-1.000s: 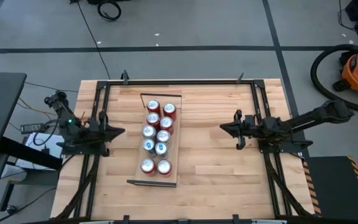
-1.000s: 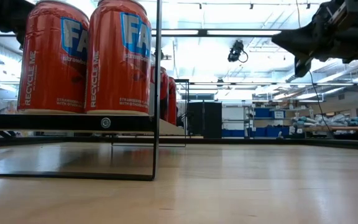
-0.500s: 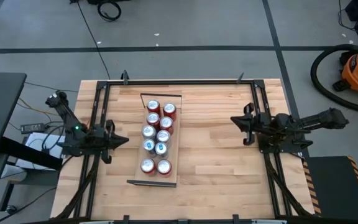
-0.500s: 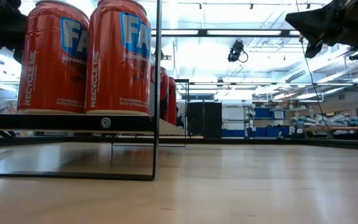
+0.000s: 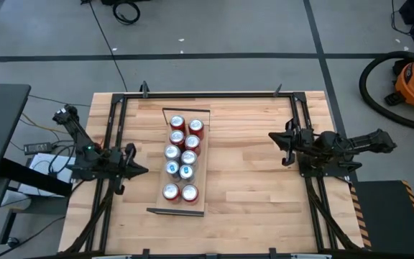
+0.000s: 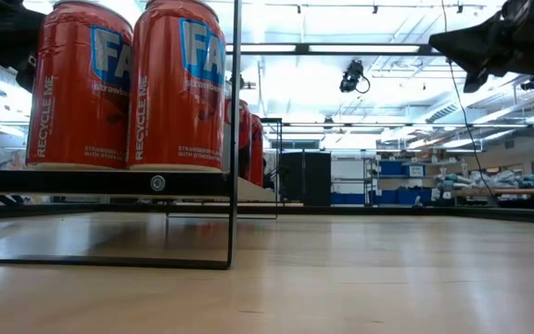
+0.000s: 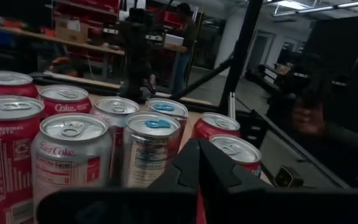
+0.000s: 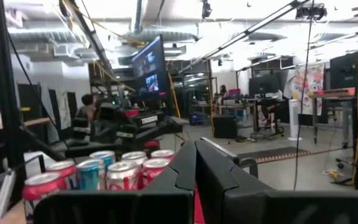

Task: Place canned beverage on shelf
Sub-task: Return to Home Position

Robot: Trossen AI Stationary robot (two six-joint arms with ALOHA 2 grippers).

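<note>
Nearest the low camera, two near red cans (image 6: 82,88) stand upright, side by side, at the front end of the shelf (image 5: 201,178); behind them, in the same two rows, come two blue cans (image 5: 186,172), two silver cans (image 5: 171,152) and four far red cans (image 5: 192,142); these eight stand close-packed, a gap behind the two near red cans, on the shelf, which lies left of the middle of the table (image 5: 250,187). The left end effector (image 5: 139,170) hangs near the shelf's left edge, level with the blue cans, touching nothing; its fingers (image 7: 188,165) are pressed together and empty. The right end effector (image 5: 273,137) is well apart on the right, over bare table; its fingers (image 8: 185,163) are likewise pressed together on nothing.
</note>
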